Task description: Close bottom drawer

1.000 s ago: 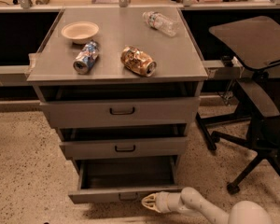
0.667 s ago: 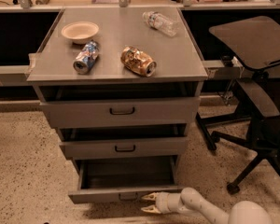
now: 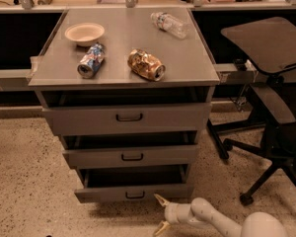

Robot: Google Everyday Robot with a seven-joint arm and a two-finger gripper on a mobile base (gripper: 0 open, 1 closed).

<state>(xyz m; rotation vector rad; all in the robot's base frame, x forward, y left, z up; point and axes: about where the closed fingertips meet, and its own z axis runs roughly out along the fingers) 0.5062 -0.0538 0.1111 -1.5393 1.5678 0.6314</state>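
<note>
Already the bottom drawer (image 3: pixel 133 192) had slid partway in, its front just ahead of the gripper (image 3: pixel 160 214), whose fingers were spread wide and empty; more pushing seemed needed.

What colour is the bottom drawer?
The bottom drawer is grey in camera view; the gripper hovers before it.

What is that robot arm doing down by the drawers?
The robot's gripper is low, right in front of the bottom drawer, fingers spread open. That drawer is pulled out, not yet shut. The middle drawer and top drawer stick out a little too. On the cabinet top lie a bowl, a blue can, a brown can and a bottle.
</note>
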